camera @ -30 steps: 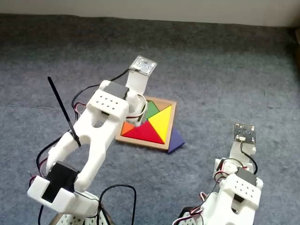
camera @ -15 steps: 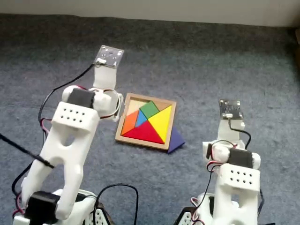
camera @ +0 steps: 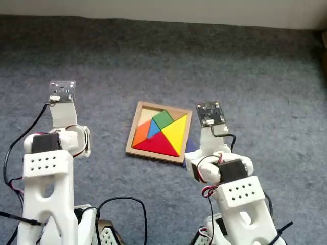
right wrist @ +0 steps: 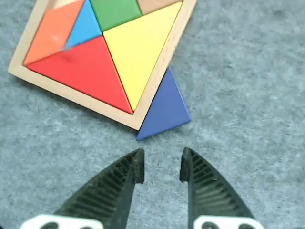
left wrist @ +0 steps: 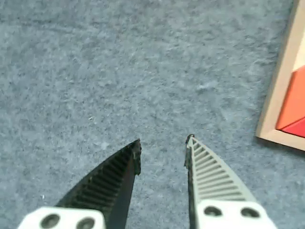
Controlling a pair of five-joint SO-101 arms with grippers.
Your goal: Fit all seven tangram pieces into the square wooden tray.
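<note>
The square wooden tray (camera: 187, 137) lies mid-carpet and holds red (right wrist: 83, 67), yellow (right wrist: 138, 52), green (right wrist: 114, 12), light blue (right wrist: 86, 28) and orange (right wrist: 50, 31) pieces. A patch of bare wood (camera: 147, 114) shows at its far side. A dark blue triangle (right wrist: 164, 107) lies on the carpet against the tray's rim (right wrist: 162, 64). My right gripper (right wrist: 162, 151) is open and empty, its tips just short of that triangle. My left gripper (left wrist: 163, 142) is open over bare carpet, with the tray's edge (left wrist: 281, 95) off to one side.
Grey carpet (camera: 255, 76) covers the whole surface. The left arm (camera: 51, 153) stands left of the tray and the right arm (camera: 225, 173) sits at its near right corner. A pale wall strip (camera: 163, 7) runs along the far edge.
The left arm has swung off the tray to the left and now hangs over carpet. The right arm has moved left toward the tray's near right corner and the blue triangle.
</note>
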